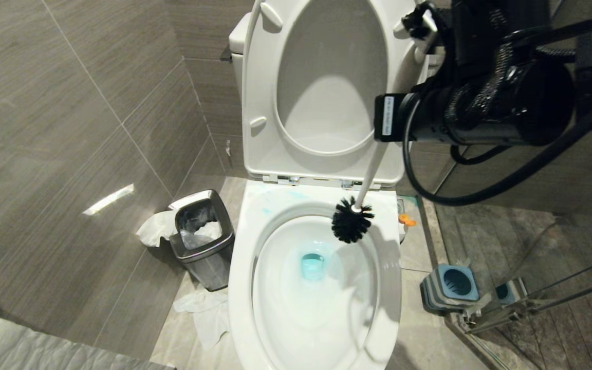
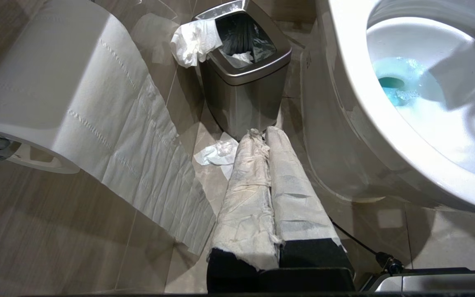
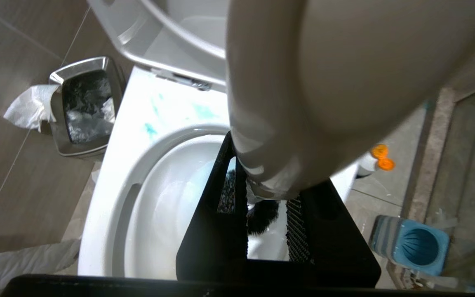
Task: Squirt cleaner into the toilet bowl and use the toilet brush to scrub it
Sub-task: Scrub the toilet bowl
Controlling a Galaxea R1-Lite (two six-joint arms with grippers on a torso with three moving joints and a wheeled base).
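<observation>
The right pincer is clamped on the white handle of the toilet brush, its black fingers closed around the shaft, which runs down from the arm at the upper right of the head view. The black bristle head hangs over the back rim of the toilet bowl, above the water and not touching the ceramic as far as I can tell. Blue cleaner already tints the pool at the drain and streaks the back ledge, so the squirting looks done and scrubbing is the step in hand.

To do it well, I judge the head should drop below the rim, press onto the inner wall and sweep round in circles, working down toward the blue water. The grip must stay firm, since the long handle will lever against the fingers.

The left pincer is parked low beside the bowl, its paper-wrapped fingers pressed together and empty.

Around: the raised seat and lid stand close behind the brush and could be struck on a back stroke. The cleaner shows its orange cap and part of its white bottle, on the floor to the right of the bowl. The blue holder waits further right. A steel bin with tissue stands left, well clear.
</observation>
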